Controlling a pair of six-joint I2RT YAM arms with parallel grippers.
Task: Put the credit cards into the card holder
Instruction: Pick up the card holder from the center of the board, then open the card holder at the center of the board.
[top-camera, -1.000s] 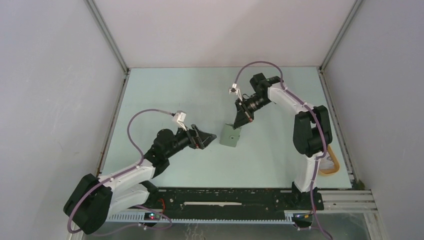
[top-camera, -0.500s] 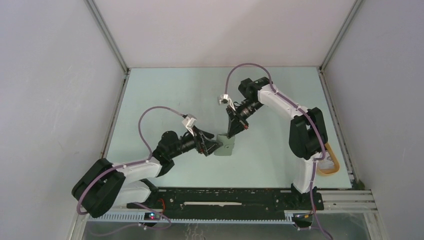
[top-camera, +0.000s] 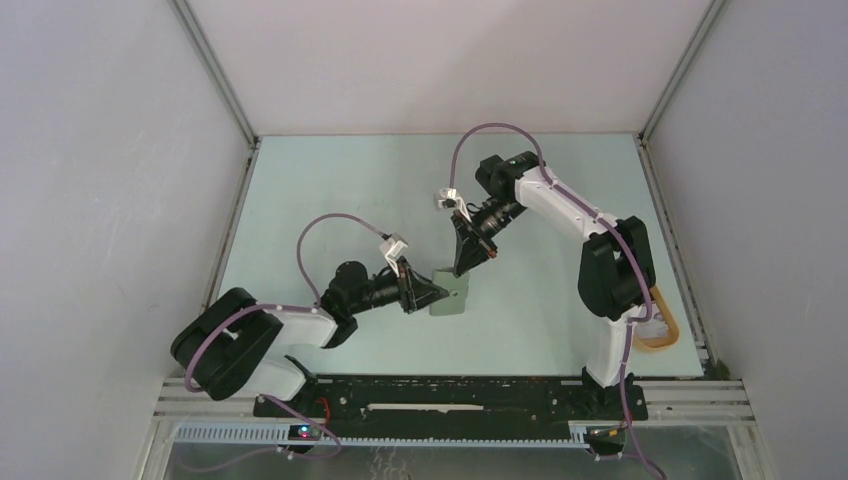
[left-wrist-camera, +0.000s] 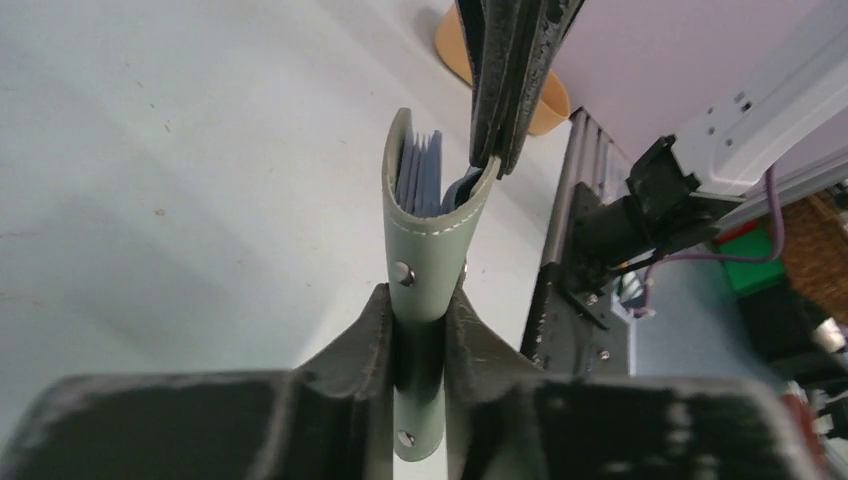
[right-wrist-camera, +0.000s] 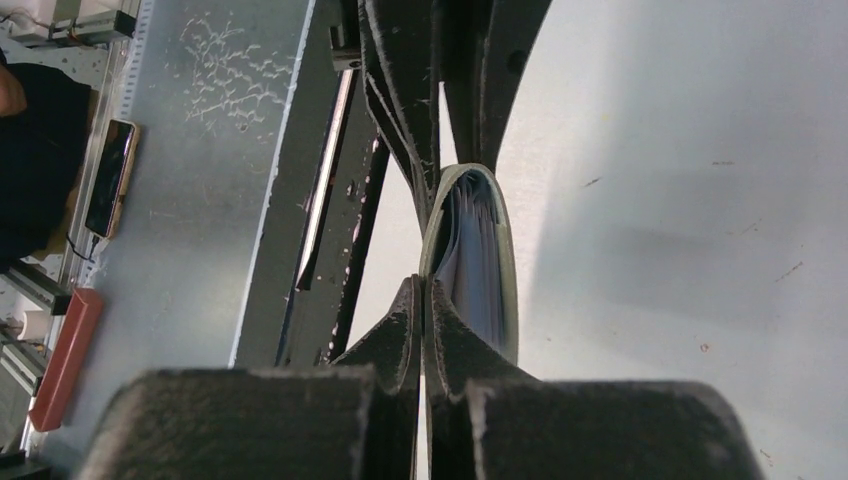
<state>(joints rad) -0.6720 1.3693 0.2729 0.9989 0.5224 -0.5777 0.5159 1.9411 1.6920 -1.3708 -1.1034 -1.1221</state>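
The grey-green card holder (top-camera: 452, 297) is up in the air above the table, half open, held by both grippers. My left gripper (top-camera: 432, 294) is shut on its spine end; the left wrist view shows the holder (left-wrist-camera: 420, 240) squeezed between my fingers. My right gripper (top-camera: 464, 268) comes down from behind and is shut on one cover's edge (right-wrist-camera: 427, 255), also seen from the left wrist (left-wrist-camera: 492, 160). Pale grey-blue leaves (right-wrist-camera: 470, 270) fill the holder's inside. I cannot tell whether they are credit cards or slots. No loose card shows.
A tan-yellow oval tray (top-camera: 660, 330) lies at the table's right edge beside the right arm's base, and shows again behind the holder (left-wrist-camera: 548, 105). A black rail (top-camera: 450, 395) runs along the near edge. Grey walls close in three sides.
My left arm has reached right to the holder and its jaws have closed on the spine. The right gripper carried the holder slightly left and nearer, then held still.
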